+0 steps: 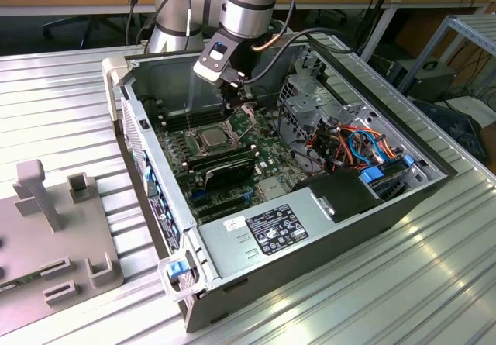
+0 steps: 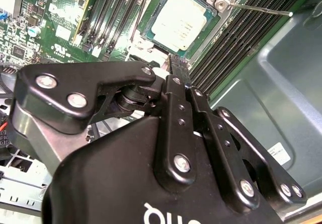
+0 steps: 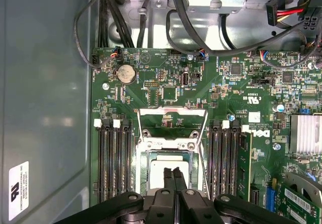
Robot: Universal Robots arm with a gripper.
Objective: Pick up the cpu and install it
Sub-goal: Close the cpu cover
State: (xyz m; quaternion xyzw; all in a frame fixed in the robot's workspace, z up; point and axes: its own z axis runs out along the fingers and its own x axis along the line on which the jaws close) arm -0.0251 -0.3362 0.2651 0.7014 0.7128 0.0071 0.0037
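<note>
The gripper [image 3: 176, 172], fingers pressed together with nothing between them, hangs close over the cpu [image 2: 178, 22], which lies in its socket under the raised hinged frame [image 3: 173, 126] on the motherboard [image 3: 221, 90], far inside the open computer case [image 1: 325, 263].

Arm: the grey arm [image 1: 248, 0] slants down from the top middle of the exterior view, leaning towards the frame's left.
Wrist: the wrist [image 1: 215, 56] is tilted, just left of upper centre.
Gripper: the black gripper [image 1: 234, 97] points downward below the wrist.
Fingers: in both wrist views the slim fingers [image 3: 172, 177] [image 2: 176, 73] are pressed together with nothing between them.
Link bars: the bolted link bars [image 3: 193, 204] are folded inward.
</note>
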